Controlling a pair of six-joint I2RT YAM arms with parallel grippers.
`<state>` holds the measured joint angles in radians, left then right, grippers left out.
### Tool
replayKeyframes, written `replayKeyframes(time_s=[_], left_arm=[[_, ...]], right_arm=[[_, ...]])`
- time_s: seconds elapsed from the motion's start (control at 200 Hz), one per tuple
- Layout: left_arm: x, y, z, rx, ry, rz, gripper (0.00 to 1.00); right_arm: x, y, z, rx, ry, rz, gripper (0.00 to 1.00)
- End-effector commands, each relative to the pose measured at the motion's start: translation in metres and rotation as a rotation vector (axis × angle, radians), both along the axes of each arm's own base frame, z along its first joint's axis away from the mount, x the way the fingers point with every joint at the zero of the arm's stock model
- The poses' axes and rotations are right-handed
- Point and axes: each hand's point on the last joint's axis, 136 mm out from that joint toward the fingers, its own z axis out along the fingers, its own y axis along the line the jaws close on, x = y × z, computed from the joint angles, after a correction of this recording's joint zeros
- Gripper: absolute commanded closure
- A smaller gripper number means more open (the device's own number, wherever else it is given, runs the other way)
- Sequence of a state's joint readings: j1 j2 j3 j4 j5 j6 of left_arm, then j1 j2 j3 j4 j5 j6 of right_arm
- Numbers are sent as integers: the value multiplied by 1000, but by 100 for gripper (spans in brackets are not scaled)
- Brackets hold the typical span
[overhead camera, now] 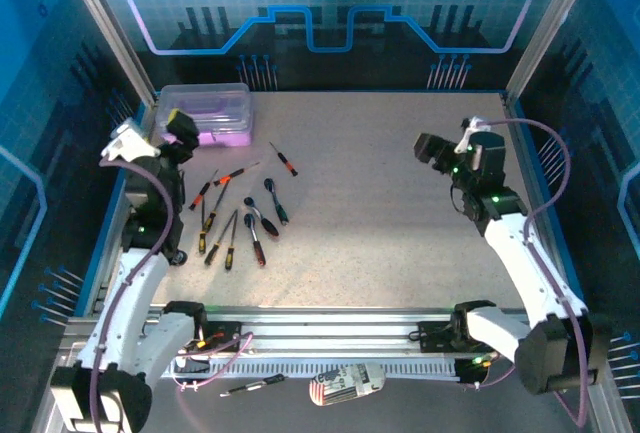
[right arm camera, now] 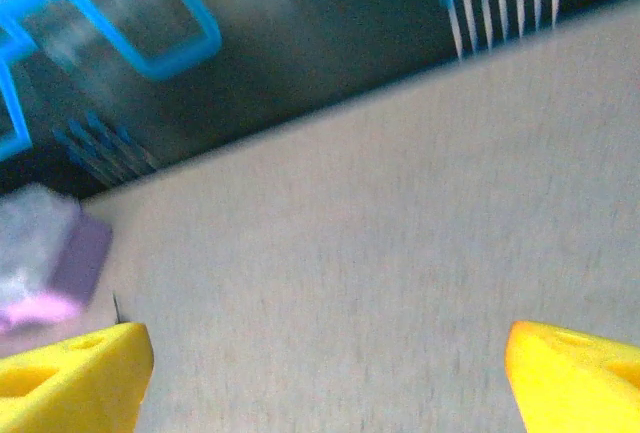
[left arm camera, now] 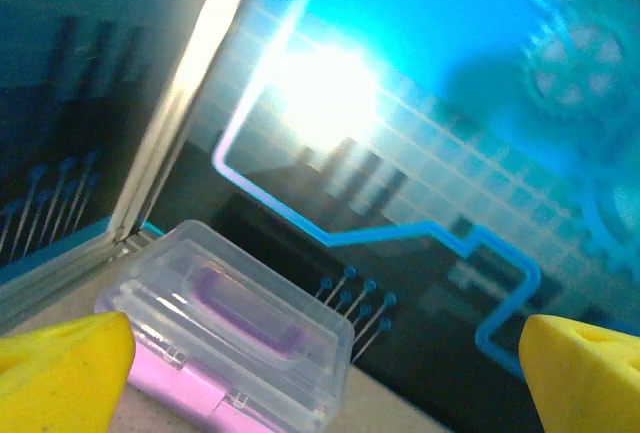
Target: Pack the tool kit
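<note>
Lying loose on the left half of the speckled table (overhead camera: 380, 233), thin screwdrivers (overhead camera: 232, 223) with black-and-red or orange handles fan out just beside the left arm, with one stray screwdriver (overhead camera: 284, 159) a little apart toward the back. Beyond them the left claw (overhead camera: 178, 125) hangs spread wide, its yellow fingertips (left arm camera: 60, 368) holding nothing. Across the table the right claw (overhead camera: 430, 149) is also spread wide and empty. The tool kit (overhead camera: 203, 113) sits in the far-left corner, just beyond the left claw: clear lid down, purple handle showing through, pinkish-purple base.
</note>
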<state>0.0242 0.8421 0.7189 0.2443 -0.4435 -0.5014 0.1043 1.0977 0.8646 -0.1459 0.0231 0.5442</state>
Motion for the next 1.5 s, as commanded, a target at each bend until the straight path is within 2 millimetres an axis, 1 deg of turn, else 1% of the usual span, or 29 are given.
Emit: replayKeyframes(time_s=[0.0,0.04,0.105,0.155,0.19,0.225,0.255,0.3,0.36,0.42,0.47,0.485,0.55,0.595,0.655,0.72,0.76,0.815,0.85,0.96,1.066,1.141,1.261,1.311,1.361,1.426,1.496], left_arm=[[-11,43,-36,-220,-16,185,1],[-7,51,-39,-236,8,205,1],[7,60,-44,-244,70,213,1],[17,70,-49,-285,124,245,1],[23,78,-56,-313,168,270,1],[31,85,-58,-335,198,286,1],[40,89,-62,-336,235,287,1],[56,94,-62,-305,282,268,1],[73,104,-67,-262,351,259,1],[93,113,-75,-245,410,229,1],[105,120,-82,-263,439,200,1],[109,121,-87,-276,450,185,1],[128,125,-89,-289,455,110,3],[141,128,-94,-284,475,79,5],[160,127,-103,-261,504,18,9],[180,123,-115,-262,545,-57,11],[189,121,-123,-260,568,-90,9],[200,121,-137,-262,603,-118,3],[205,123,-143,-249,622,-125,1],[216,135,-164,-190,684,-120,1],[227,139,-182,-153,724,-155,1],[236,137,-196,-150,744,-206,1],[243,136,-219,-146,807,-244,2],[246,132,-227,-143,817,-279,6],[249,128,-231,-144,816,-305,9],[250,122,-233,-161,810,-338,11],[251,115,-229,-194,789,-370,17]], right_arm=[[-17,26,-35,105,169,91,7],[-19,32,-36,91,179,121,7],[-23,39,-38,67,190,157,5],[-25,44,-40,52,196,178,4],[-25,45,-41,47,198,184,3],[-26,47,-43,46,204,193,2],[-26,49,-45,44,207,202,2],[-27,50,-47,42,213,209,2],[-28,50,-55,35,226,204,1],[-29,48,-62,29,227,184,1],[-30,48,-68,31,226,179,1],[-29,48,-70,32,227,177,1],[-28,48,-77,32,235,173,0],[-26,50,-82,33,245,180,0],[-24,53,-87,33,259,193,0],[-21,56,-92,32,277,206,0],[-19,57,-94,30,283,209,0],[-18,55,-98,25,293,184,0],[-18,52,-100,25,290,163,0],[-19,48,-106,23,298,135,0],[-20,48,-112,8,323,135,0],[-19,47,-116,-2,341,133,0],[-19,48,-119,-11,355,132,0],[-19,48,-119,-17,361,131,0],[-18,48,-120,-28,369,128,0],[-18,47,-119,-39,376,123,0],[-16,47,-116,-42,372,113,0]])
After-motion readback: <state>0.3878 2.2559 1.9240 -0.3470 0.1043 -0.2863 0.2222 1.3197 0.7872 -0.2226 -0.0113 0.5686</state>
